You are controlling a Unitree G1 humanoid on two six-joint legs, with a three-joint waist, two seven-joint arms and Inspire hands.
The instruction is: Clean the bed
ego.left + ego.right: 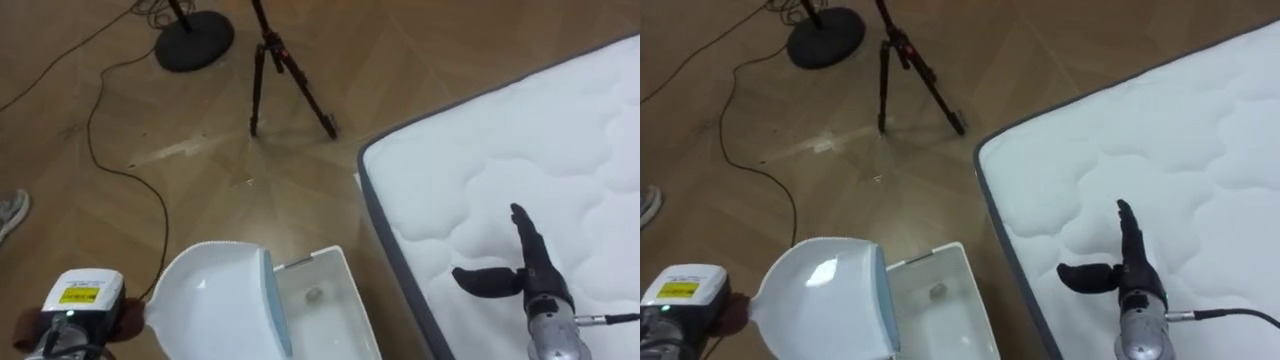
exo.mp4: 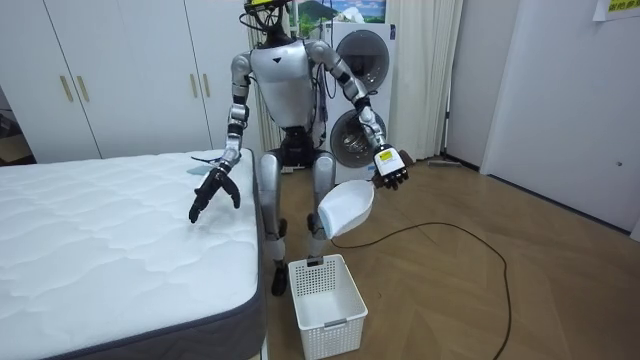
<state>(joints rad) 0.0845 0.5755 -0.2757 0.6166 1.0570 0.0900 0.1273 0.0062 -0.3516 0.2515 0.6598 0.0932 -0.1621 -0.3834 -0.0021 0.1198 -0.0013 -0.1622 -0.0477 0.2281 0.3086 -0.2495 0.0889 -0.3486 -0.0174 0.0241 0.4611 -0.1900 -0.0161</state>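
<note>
White dustpan, clamped in our left hand's curled fingers, tilts over the basket; a slack hold risks dropping it. Our right hand's fingers spread above the mattress.

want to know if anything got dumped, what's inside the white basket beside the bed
One small grey bit lies on the bottom of the basket. The dustpan, held above by the left robot hand, covers its left part, so anything there is hidden.

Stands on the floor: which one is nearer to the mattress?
The black tripod with spread thin legs; the round-based stand sits farther from the mattress, toward the left.
</note>
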